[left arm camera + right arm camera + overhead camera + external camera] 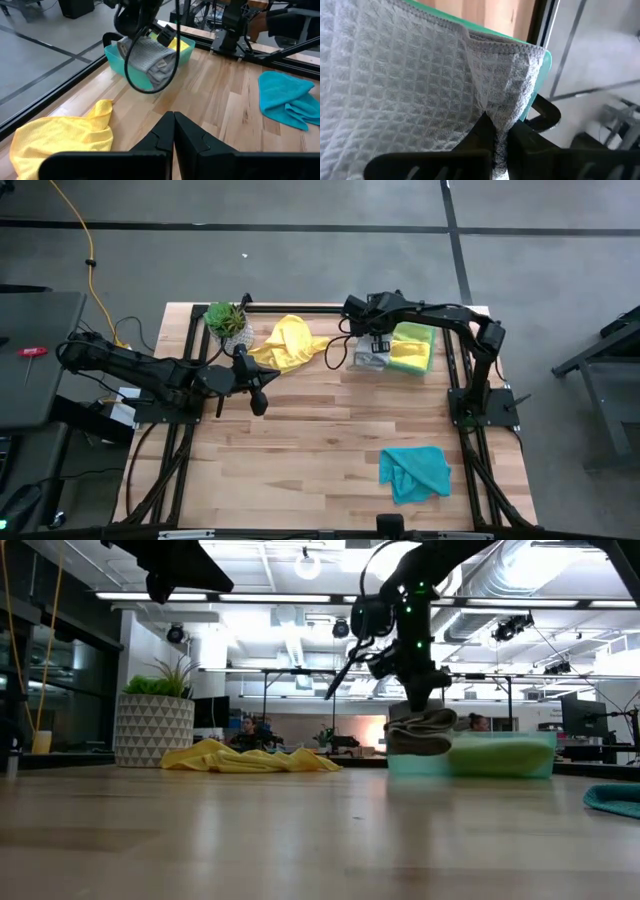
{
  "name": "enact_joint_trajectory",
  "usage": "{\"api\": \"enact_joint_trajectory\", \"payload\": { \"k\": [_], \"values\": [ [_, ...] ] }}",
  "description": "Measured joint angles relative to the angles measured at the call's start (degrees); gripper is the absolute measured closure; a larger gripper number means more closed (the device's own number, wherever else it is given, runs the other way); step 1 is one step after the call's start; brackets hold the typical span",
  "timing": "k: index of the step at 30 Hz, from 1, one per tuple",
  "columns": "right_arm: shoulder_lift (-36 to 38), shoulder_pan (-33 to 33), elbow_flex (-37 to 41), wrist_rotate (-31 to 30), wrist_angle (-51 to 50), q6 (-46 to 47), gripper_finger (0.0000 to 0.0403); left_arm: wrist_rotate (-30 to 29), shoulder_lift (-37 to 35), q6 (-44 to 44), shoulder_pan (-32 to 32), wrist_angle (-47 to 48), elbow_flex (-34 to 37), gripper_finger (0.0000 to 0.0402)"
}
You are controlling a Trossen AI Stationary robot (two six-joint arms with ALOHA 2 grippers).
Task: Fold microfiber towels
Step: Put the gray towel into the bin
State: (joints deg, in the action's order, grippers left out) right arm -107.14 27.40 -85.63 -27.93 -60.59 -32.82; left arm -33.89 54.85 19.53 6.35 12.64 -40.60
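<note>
Right gripper (368,352) clenched on grey towel (370,360), pinched fold visible between fingers in right wrist view (485,125); towel bunched and hanging over the rim of the translucent green tray (428,365), at about 1 o'clock of the table in the high view. Inside tray, yellow towel (410,355). Left gripper (262,402) clenched on nothing, fingers pressed together (172,132), held above bare wood near table centre, toward 10 o'clock. Loose yellow towel (288,343) crumpled flat on table at 11 o'clock, just beside potted plant (228,320), not touching left gripper. Teal-blue towel (414,470) crumpled on table (320,450) at 5 o'clock, untouched, well apart from both grippers. People seated in the room beyond, seen in low view, details too small to tell.
</note>
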Motion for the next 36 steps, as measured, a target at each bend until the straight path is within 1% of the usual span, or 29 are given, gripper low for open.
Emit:
{"api": "enact_joint_trajectory", "payload": {
  "k": [7, 14, 19, 21, 24, 29, 36],
  "values": [
    [-3.0, 0.0, 0.0, -2.6, 0.2, 5.2, 0.0403, 0.0, 0.0, 0.0, 0.0, 0.0, 0.0, 0.0402],
    [-4.7, 0.0, 0.0, -7.7, 1.0, 11.6, 0.0403, 0.2, 0.0, 1.3, 0.0, 0.0, 0.0, 0.0402],
    [-4.7, 0.1, 0.0, -10.7, 2.7, 12.4, 0.0403, 0.2, 0.0, 1.3, 0.0, 0.0, 0.0, 0.0402],
    [-4.7, 0.5, 0.0, -10.7, 2.6, 13.9, 0.0403, 0.2, 0.0, 1.3, 0.0, 0.0, 0.0, 0.0402],
    [-4.7, 1.4, 0.0, -8.7, 2.6, 17.6, 0.0403, 0.2, 0.0, 1.3, 0.0, 0.0, 0.0, 0.0402],
    [-4.7, 2.9, 0.0, -12.1, 2.3, 16.4, 0.0403, 0.2, 0.0, 1.3, 0.0, 0.1, 0.0, 0.0402],
    [-4.7, 5.8, 0.0, -11.6, 3.0, 16.8, 0.0403, 0.2, 0.0, 1.3, 0.0, 0.1, 0.0, 0.0402]
  ]
}}
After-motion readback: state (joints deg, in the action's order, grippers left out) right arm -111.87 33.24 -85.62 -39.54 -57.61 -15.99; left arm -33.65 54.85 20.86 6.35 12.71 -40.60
